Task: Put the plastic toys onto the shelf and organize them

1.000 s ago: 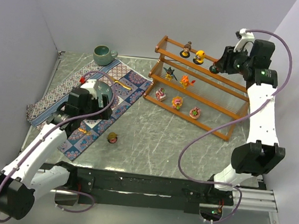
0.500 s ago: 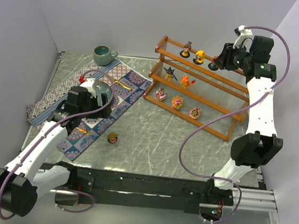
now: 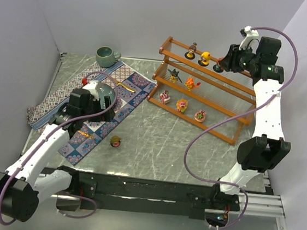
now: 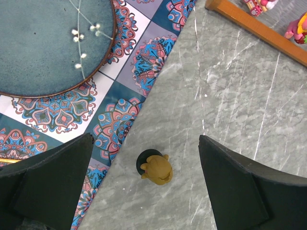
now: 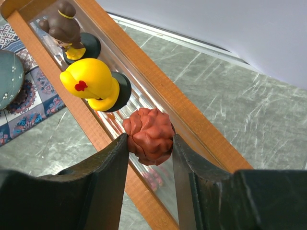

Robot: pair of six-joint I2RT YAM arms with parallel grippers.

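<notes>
The wooden shelf (image 3: 239,85) stands at the back right. Its top tier holds a brown toy (image 3: 191,51) and a yellow toy (image 3: 204,58); the middle tier a dark spiky toy (image 3: 174,74) and an orange toy (image 3: 189,83); the bottom tier three pink toys (image 3: 182,105). My right gripper (image 5: 149,143) is shut on a red-brown toy (image 5: 148,135) over the top tier, beside the yellow toy (image 5: 93,84) and the brown toy (image 5: 64,28). My left gripper (image 4: 146,179) is open above a tan toy (image 4: 156,168) on the table (image 3: 161,143), also in the top view (image 3: 115,141).
A patterned cloth mat (image 3: 90,111) lies at the left with a blue-green plate (image 4: 48,43) on it. A green mug (image 3: 106,55) stands at the back left. A small red thing (image 3: 84,80) is part of my left arm's wrist.
My right gripper moved a little left and up along the top tier with the red-brown toy, then held still. The left arm has barely moved.
</notes>
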